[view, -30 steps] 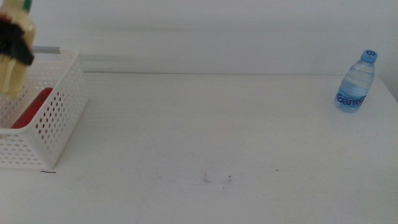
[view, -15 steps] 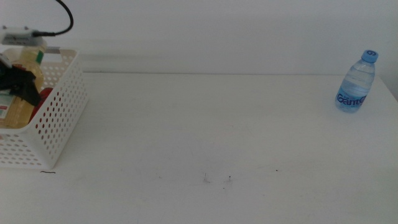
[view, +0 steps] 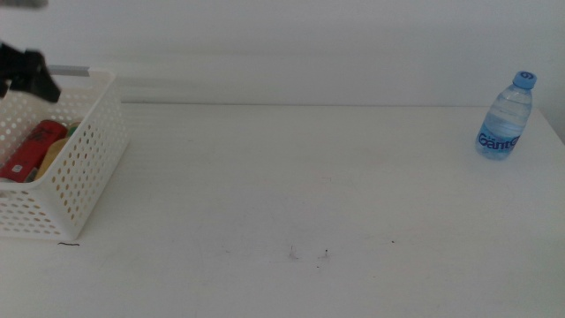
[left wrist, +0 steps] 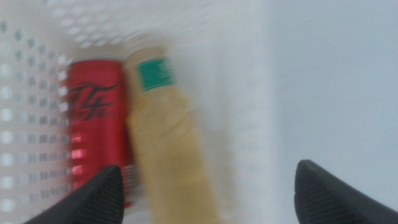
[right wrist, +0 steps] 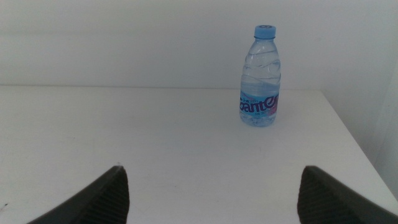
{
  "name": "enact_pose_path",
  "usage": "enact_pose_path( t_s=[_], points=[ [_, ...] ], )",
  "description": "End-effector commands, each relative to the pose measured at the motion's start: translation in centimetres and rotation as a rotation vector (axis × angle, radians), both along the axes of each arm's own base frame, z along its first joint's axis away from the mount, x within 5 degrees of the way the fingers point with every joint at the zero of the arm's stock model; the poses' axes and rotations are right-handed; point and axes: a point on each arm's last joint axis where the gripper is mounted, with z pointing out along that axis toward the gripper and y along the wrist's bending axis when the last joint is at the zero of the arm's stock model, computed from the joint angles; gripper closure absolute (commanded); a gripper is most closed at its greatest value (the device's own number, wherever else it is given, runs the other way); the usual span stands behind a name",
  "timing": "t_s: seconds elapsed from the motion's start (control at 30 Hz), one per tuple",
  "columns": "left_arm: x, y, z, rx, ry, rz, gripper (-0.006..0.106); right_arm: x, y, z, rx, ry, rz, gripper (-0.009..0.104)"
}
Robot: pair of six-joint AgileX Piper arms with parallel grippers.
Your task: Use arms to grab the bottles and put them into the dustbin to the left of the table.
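Two drinks, red can (left wrist: pixel 96 124) and juice bottle (left wrist: pixel 168 149), lie in the dustbin (view: pixel 84 168) beneath the released left gripper (left wrist: pixel 205 193); the right gripper (right wrist: pixel 211 193) gapes toward the upright water bottle (right wrist: pixel 261 78).

Red can (left wrist: pixel 93 130), yellow bottle (left wrist: pixel 171 155), white perforated dustbin (view: pixel 84 168), blue-capped water bottle (view: pixel 506 117).
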Motion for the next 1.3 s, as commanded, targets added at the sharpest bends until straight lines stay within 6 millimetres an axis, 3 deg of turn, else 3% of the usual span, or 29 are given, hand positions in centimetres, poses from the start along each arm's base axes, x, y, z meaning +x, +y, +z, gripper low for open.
enact_pose_path(
  t_s=[0.0, 0.2, 0.43, 0.73, 0.93, 1.13, 1.27],
  points=[
    [-2.3, -2.0, 2.6, -0.059, -0.074, -0.001, 0.007, 0.0, -0.1, 0.0, -0.014, -0.009, -0.008, 0.005],
    [-9.3, -6.1, 4.8, -0.148, -0.317, -0.067, 0.007, 0.0, -0.1, 0.0, -0.014, -0.009, -0.008, 0.005],
    [-17.5, -10.0, 4.6, -0.198, -0.415, -0.213, 0.007, 0.0, -0.1, 0.0, -0.014, -0.009, -0.008, 0.005],
    [-24.8, -14.2, 6.3, -0.122, -0.49, -0.255, 0.007, 0.0, -0.1, 0.0, -0.014, -0.009, -0.008, 0.005],
    [-27.3, -15.1, 8.6, -0.192, -0.559, -0.326, 0.007, 0.0, -0.1, 0.0, -0.014, -0.009, -0.008, 0.005],
    [-28.4, -15.2, 11.3, -0.257, -0.609, -0.35, 0.007, 0.0, -0.1, 0.0, -0.014, -0.009, -0.008, 0.005],
    [-28.7, -15.1, 12.2, -0.261, -0.637, -0.353, 0.007, 0.0, -0.1, 0.0, -0.014, -0.009, -0.008, 0.005]
  ],
)
